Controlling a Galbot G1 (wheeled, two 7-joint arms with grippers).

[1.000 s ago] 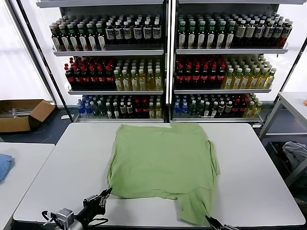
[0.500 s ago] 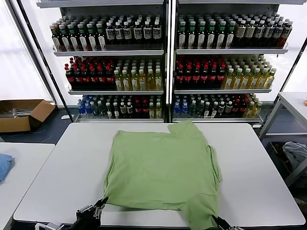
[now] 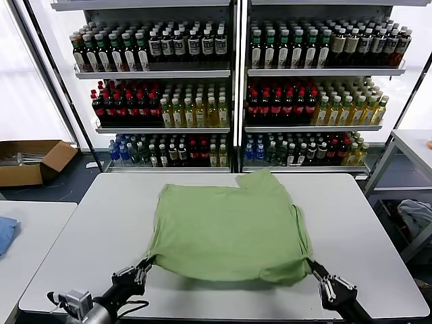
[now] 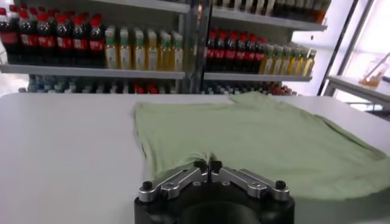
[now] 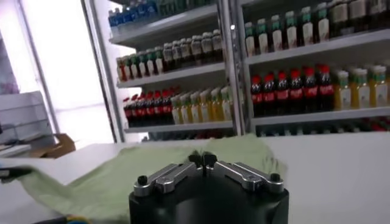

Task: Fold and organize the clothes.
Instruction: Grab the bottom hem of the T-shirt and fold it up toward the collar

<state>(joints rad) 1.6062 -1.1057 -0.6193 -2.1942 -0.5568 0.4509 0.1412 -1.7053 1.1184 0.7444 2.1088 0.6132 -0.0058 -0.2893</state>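
A plain light green shirt (image 3: 229,226) lies spread across the middle of the white table (image 3: 81,256). Its near edge hangs a little above the tabletop, with a shadow under it. My left gripper (image 3: 143,264) is shut on the near left corner of the shirt, and my right gripper (image 3: 312,266) is shut on the near right corner. In the left wrist view the closed left gripper (image 4: 207,164) pinches a puckered fold of the green shirt (image 4: 262,143). In the right wrist view the closed right gripper (image 5: 203,159) holds the green cloth (image 5: 122,176) the same way.
Shelves of bottles (image 3: 236,88) stand behind the table. A cardboard box (image 3: 30,160) sits on the floor at the left. A blue cloth (image 3: 5,233) lies on a side table at the left. A pale grey bundle (image 3: 415,217) rests at the right.
Both grippers have risen with the shirt's near corners, and the right one has also moved forward. The hanging near part has been lifted off the table's front edge, and the right gripper has come fully into view.
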